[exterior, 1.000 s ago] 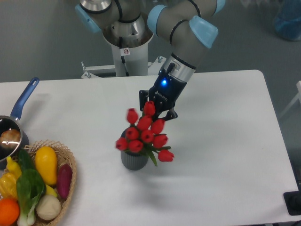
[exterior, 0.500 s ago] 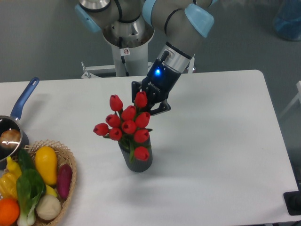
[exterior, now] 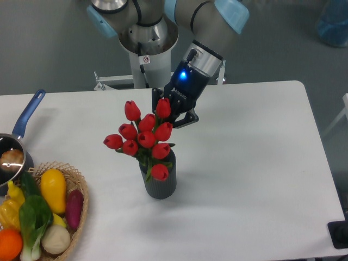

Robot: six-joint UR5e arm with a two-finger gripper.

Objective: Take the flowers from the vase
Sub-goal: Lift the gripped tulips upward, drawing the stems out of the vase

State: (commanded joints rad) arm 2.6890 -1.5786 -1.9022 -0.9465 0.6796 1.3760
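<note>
The flowers (exterior: 145, 139), a bunch of red tulip buds with green leaves, stand with their stems in the dark grey ribbed vase (exterior: 161, 186) near the middle of the white table. The bunch leans up and to the left. My gripper (exterior: 166, 115) comes down from the upper right, and its fingers close on the stems behind the buds. The fingertips are partly hidden behind the buds. The lower ends of the stems are hidden inside the vase mouth.
A blue-handled steel saucepan (exterior: 15, 142) sits at the left edge. A wicker basket (exterior: 81, 213) with colourful vegetables (exterior: 53, 188) stands at the front left. The robot base (exterior: 147, 54) rises behind the table.
The gripper has moved up and to the left, and the bunch has swung with it from leaning right to leaning left and risen. More of the vase now shows.
</note>
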